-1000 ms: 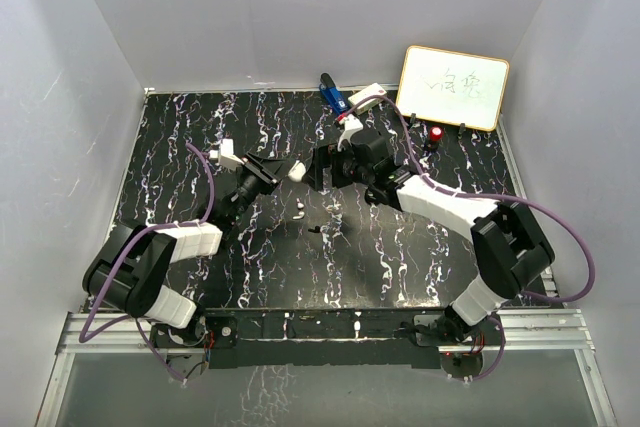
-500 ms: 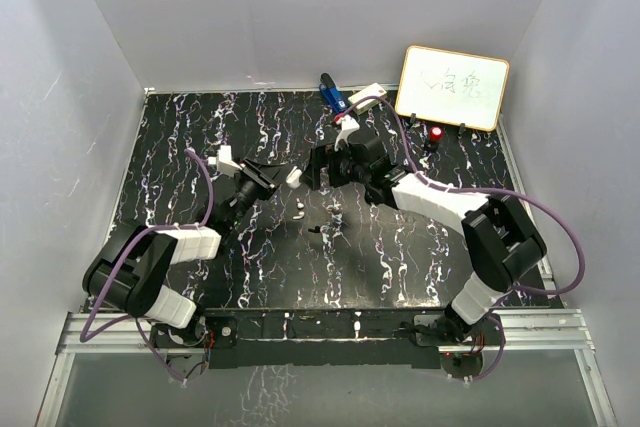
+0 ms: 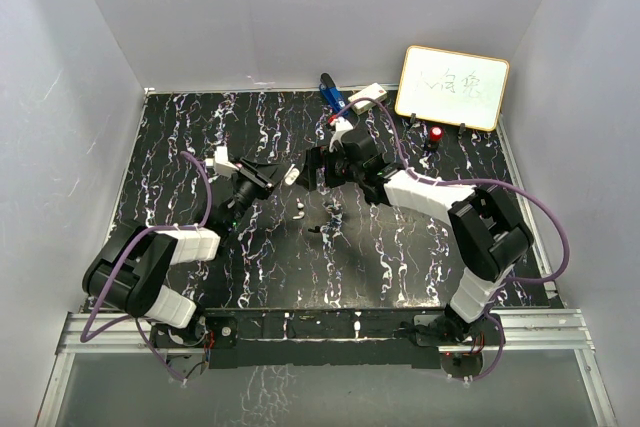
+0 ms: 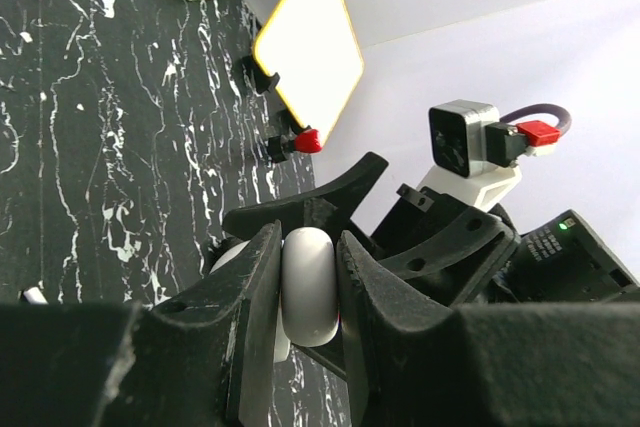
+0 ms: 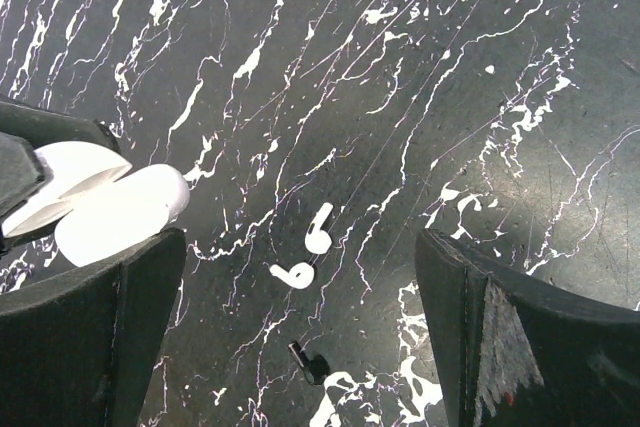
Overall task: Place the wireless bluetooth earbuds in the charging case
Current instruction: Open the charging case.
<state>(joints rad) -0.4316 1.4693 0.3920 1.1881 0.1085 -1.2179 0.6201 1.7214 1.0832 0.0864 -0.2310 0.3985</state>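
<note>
Black marbled worktop (image 3: pixel 180 137). Left fingers (image 4: pixel 250 297) pinched the charging case (image 4: pixel 308 287) edge-on, mid-worktop. Right fingers (image 5: pixel 130 337) were spread wide with nothing between them, just right of the case. Both earbuds (image 5: pixel 319 232) lay loose on the worktop, side by side, slightly nearer than the case.

Right gripper (image 5: pixel 300 239) looks down with its black fingers (image 5: pixel 120 337) spread wide. Between them, two white earbuds (image 5: pixel 319 230) lie just beside each other on the black marbled table (image 5: pixel 480 67). White case (image 5: pixel 125 212) shows at the left edge; a small black bit (image 5: pixel 310 362) lies near the earbuds.
</note>
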